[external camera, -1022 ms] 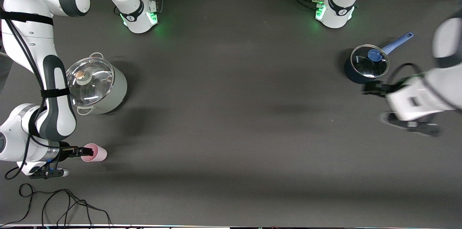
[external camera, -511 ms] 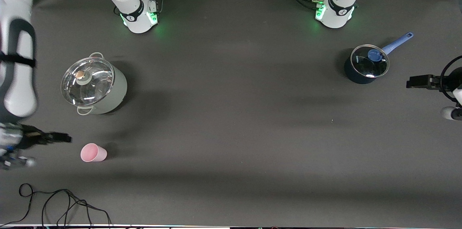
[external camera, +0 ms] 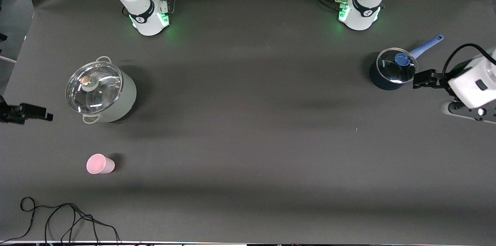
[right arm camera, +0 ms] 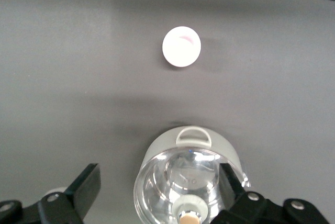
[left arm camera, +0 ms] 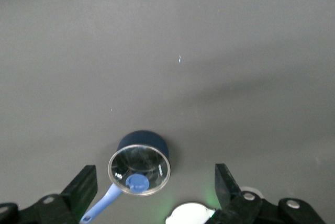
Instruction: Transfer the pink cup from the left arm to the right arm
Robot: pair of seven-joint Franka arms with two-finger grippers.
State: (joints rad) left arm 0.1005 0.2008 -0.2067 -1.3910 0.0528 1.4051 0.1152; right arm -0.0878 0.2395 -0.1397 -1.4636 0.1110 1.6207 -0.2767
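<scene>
Two pincers, both up in the air and holding nothing. Pink cup (external camera: 100,164) stands upright on the dark surface (external camera: 248,129), mouth up, toward the right arm's end, nearer the front camera than the big grey pot (external camera: 101,93) with its glass lid; cup and pot are apart. Nothing touches the cup. Right pincer (external camera: 37,113) hangs at that end's edge of the surface, beside the grey pot and well apart from the cup; right wrist view shows its fingers (right arm camera: 86,185) spread wide, cup (right arm camera: 181,46) and pot (right arm camera: 189,179) below. Left pincer (external camera: 423,79) is just beside the small blue saucepan (external camera: 392,70) with glass lid and blue handle, at the left arm's end; fingers (left arm camera: 84,186) spread, saucepan (left arm camera: 140,162) seen between them. Black cable (external camera: 62,219) lies on the surface nearest the front camera.
</scene>
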